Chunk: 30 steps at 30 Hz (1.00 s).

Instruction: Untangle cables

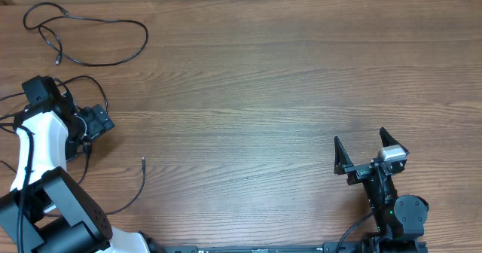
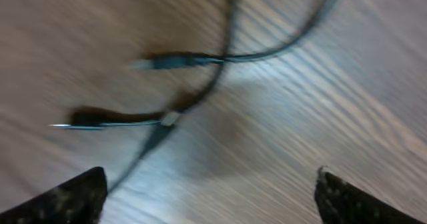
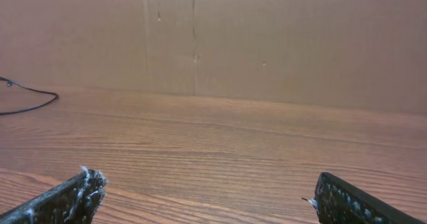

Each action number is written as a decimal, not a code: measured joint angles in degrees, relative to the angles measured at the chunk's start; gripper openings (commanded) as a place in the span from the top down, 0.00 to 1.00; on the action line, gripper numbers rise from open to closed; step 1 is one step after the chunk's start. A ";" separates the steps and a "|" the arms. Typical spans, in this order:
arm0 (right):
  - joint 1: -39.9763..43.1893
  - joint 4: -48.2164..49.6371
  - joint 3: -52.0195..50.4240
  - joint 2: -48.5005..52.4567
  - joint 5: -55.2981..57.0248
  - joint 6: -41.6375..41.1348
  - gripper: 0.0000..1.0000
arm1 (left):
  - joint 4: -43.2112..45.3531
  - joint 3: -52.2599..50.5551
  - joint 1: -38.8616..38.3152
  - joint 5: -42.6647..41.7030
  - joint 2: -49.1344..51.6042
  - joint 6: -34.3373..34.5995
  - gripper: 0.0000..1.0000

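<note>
One thin black cable [image 1: 98,46] lies in a loose loop at the table's far left. A second cable [image 1: 84,81] curves around my left arm. A third cable [image 1: 140,184] runs to a plug end in front of that arm. My left gripper [image 1: 96,123] hangs low over the left side. In the blurred left wrist view, its open jaws [image 2: 213,197] hold nothing, and crossed cable strands [image 2: 220,57] with two plug ends lie just beyond them. My right gripper [image 1: 369,146] is open and empty at the near right [image 3: 210,197], far from the cables.
The wooden table [image 1: 263,80] runs to a brown cardboard wall [image 3: 267,37] at the back. A stretch of black cable [image 3: 30,104] shows at the far left of the right wrist view. Thicker black wires run along my left arm.
</note>
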<state>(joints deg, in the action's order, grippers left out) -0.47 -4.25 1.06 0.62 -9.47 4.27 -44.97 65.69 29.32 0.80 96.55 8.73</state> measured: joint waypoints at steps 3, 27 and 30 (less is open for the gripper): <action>0.00 0.02 0.00 0.00 0.02 0.02 0.00 | 0.24 -0.04 0.02 4.72 0.22 -2.08 0.04; 0.00 -0.04 0.00 0.00 0.04 0.04 0.00 | 0.00 -0.20 0.02 4.76 10.88 -19.45 0.28; 0.00 0.02 0.00 0.00 0.04 0.02 0.00 | 0.76 -0.20 0.04 4.76 10.88 -19.50 0.29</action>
<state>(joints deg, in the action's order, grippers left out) -0.47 -4.23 1.06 0.62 -9.43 4.29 -44.21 65.49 29.36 5.56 107.44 -10.76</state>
